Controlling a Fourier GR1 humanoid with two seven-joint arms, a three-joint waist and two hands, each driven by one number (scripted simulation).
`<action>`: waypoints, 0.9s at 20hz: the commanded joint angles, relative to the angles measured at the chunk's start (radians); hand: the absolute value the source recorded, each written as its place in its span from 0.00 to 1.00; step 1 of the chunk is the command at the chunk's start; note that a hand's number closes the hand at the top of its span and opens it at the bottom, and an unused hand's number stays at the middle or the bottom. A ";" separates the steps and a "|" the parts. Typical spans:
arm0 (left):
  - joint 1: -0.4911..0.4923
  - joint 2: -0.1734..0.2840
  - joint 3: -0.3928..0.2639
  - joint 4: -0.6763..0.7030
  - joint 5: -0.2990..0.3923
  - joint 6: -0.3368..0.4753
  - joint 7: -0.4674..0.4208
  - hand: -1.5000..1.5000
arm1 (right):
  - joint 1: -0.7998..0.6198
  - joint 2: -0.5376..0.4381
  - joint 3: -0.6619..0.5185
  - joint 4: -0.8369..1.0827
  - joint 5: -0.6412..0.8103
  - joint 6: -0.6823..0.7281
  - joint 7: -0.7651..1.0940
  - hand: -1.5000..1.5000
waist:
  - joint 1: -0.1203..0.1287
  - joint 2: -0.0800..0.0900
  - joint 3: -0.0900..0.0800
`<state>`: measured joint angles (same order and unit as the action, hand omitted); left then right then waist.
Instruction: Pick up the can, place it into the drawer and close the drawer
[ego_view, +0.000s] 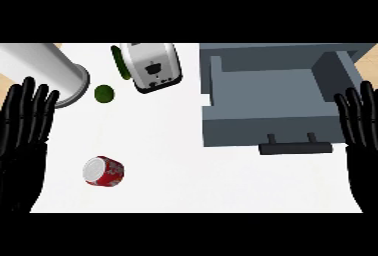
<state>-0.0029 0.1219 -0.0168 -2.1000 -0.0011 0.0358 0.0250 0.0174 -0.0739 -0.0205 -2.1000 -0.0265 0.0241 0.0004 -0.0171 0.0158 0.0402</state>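
Since nothing is held yet:
Left hand: spread, can at its 4 o'clock, nearer.
Right hand: spread, beside drawer.
Can axis: unclear.

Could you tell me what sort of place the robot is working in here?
Most likely a kitchen counter: a white counter top carries a toaster, a red can, and a grey drawer pulled open, with a small green fruit nearby.
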 joint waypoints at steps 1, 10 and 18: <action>-0.058 0.016 -0.040 0.015 0.003 -0.041 0.017 0.00 | -0.051 0.002 -0.025 0.054 -0.002 -0.016 0.000 0.00 | 0.014 -0.014 -0.040; 0.232 0.128 -0.092 -0.065 0.179 -0.248 0.131 0.00 | 0.066 -0.008 -0.021 0.034 0.049 -0.052 0.203 0.00 | 0.025 -0.017 -0.040; 0.346 0.158 0.018 -0.211 0.286 -0.333 0.204 0.00 | 0.126 -0.010 -0.049 0.000 0.028 -0.021 0.193 0.00 | 0.020 -0.017 -0.040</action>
<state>0.2861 0.2630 -0.0479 -2.2452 0.2309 -0.2564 0.1884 0.1123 -0.0821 -0.0599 -2.0790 0.0059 -0.0052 0.1767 0.0038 -0.0011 0.0004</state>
